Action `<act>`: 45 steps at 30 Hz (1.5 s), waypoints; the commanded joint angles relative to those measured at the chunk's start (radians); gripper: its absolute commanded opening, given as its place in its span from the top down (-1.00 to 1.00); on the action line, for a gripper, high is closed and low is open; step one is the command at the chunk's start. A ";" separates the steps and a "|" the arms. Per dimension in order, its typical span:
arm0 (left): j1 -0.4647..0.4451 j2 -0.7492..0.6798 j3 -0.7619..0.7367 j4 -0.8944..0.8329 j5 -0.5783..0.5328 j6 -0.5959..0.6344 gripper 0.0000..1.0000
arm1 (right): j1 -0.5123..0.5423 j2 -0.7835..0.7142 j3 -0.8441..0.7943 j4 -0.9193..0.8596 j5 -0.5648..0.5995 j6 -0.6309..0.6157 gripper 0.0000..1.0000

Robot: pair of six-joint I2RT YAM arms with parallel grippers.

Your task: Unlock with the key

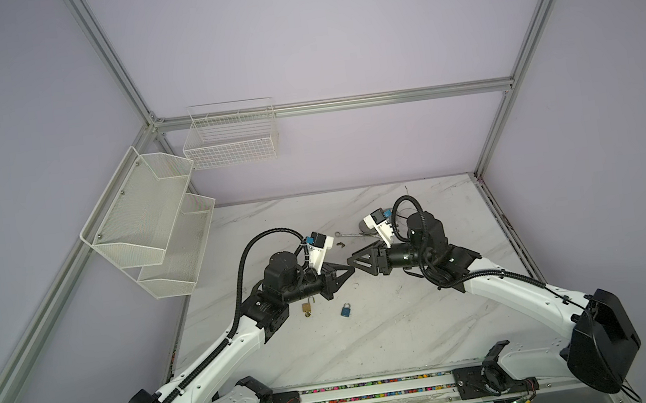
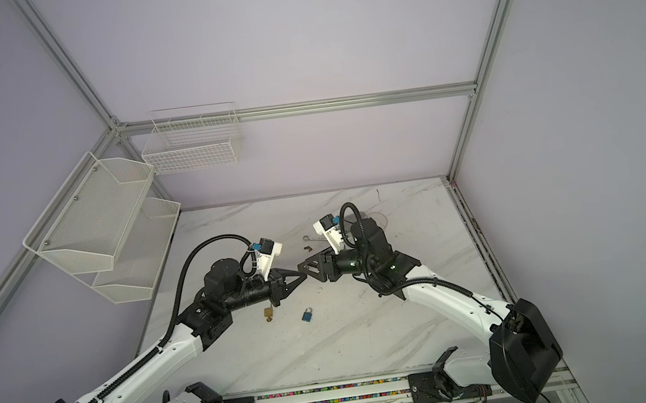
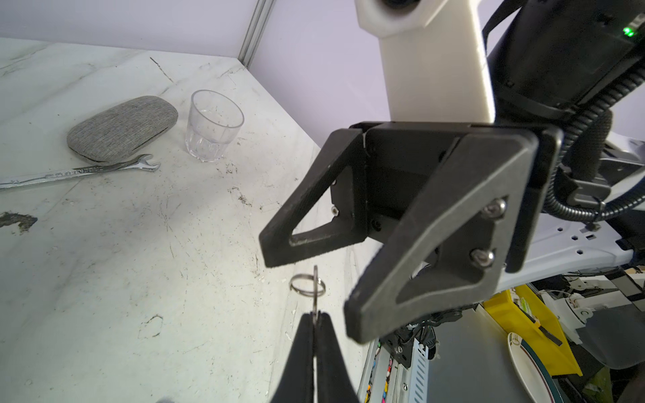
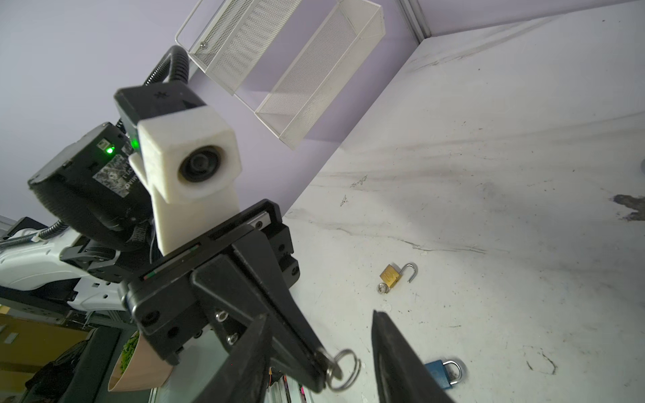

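Two padlocks lie on the table (image 1: 412,325), near each other, on the left arm's side.

Lock status:
1. Brass padlock (image 4: 390,276): shackle swung open, a small ring at its keyway end. Judged already done.
2. Blue padlock (image 4: 440,374): shackle seated, body flat on the table, no key in it. Judged the remaining lock.

Key pos.: the key (image 3: 316,300) is off the table, in mid-air over the centre. The left gripper (image 3: 316,319) is clamped tight on one end of it. The key ring (image 3: 307,284) threads the far end, so the bow probably points away from that gripper. The key is seen edge-on, so this is not certain.

Right gripper (image 1: 350,259): jaws part-way apart, holding nothing, one finger either side of the key w/o contact. Judged a hand-over btwn arms, not yet completed.

Left to do (est.): take the key w/ its blade exposed, steady the blue padlock, insert, turn, free the shackle.

Surroundings: wrench (image 3: 80,172), grey case (image 3: 122,129) and glass (image 3: 213,125) lie toward the far side, well apart from both locks. A small dark item (image 1: 341,244) near the wrench is too small to ID. Mesh shelf (image 1: 148,224) and wire basket (image 1: 230,138) hang on the walls.

Obstructions: nothing lies btwn the grippers and the blue padlock. The brass padlock lies near the left arm's wrist and could be knocked. The blue padlock is loose and will probably slide when the key is pushed in.
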 commanded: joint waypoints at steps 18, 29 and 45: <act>0.009 0.020 0.130 0.090 0.046 -0.006 1.00 | -0.071 -0.018 -0.052 0.130 -0.132 0.052 0.48; 0.012 0.053 0.158 0.088 0.029 -0.028 1.00 | -0.082 -0.016 -0.058 0.144 -0.141 0.065 0.87; 0.049 -0.012 0.103 0.101 -0.019 -0.105 0.18 | -0.095 -0.065 -0.051 0.143 -0.023 0.130 1.00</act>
